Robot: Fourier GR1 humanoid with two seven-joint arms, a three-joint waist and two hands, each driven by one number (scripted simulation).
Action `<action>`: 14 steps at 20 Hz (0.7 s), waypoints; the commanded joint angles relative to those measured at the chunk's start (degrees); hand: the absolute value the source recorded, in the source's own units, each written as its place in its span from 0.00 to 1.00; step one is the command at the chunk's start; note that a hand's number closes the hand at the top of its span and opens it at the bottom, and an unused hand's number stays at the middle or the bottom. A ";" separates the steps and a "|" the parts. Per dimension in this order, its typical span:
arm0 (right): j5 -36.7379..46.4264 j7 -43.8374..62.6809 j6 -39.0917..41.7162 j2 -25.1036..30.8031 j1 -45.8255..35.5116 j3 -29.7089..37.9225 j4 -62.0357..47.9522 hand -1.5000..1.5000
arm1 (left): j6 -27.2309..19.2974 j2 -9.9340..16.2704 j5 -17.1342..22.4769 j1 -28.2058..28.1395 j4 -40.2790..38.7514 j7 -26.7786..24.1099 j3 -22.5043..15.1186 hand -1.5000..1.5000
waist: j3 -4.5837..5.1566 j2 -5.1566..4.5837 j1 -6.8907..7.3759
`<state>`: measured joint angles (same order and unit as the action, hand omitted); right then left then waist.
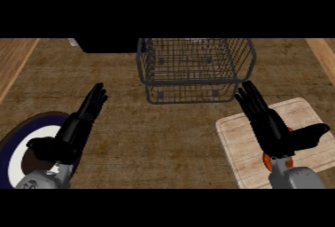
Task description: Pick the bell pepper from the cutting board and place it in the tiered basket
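- Two things set the stage at the largest scale: the wire tiered basket stands at the far middle of the counter with nothing seen in it, and the pale wooden cutting board lies near it at the right. The task is judged to be at its first step, the approach to the grasp, with the carry to the basket not yet begun.
- The right hand is held over the cutting board, fingers straight and pointing toward the basket, thumb spread wide to the side; nothing is gripped.
- The left hand is held flat and straight-fingered over the edge of a dark-rimmed plate at the lower left, holding nothing.
- The bell pepper shows only as a small orange sliver under the right wrist, on the board. For the next move, lowering the hand and curling the fingers round the pepper would be called for.
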<state>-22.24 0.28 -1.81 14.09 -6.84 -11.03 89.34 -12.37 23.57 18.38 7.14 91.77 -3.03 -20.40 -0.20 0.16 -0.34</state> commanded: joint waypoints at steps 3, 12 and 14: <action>-12.10 -0.96 18.23 9.33 -7.50 8.31 2.09 1.00 | -5.44 -1.68 -4.31 2.01 -1.77 -0.56 1.50 0.50 | 0.01 -0.18 0.37; -31.16 1.03 47.36 16.66 -6.04 11.37 -12.11 0.00 | -10.23 -3.50 -6.91 3.15 -2.46 1.50 1.18 0.50 | -0.46 -1.56 1.78; -34.26 0.42 56.67 21.05 -7.79 12.98 -14.65 0.00 | -10.69 -3.62 -7.15 3.88 -2.24 1.67 1.57 0.50 | -0.37 -1.34 2.04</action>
<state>-49.23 0.20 39.54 30.27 -14.08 1.15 79.41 -21.62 20.64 12.23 10.00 89.63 -1.90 -18.80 -0.67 -1.13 1.23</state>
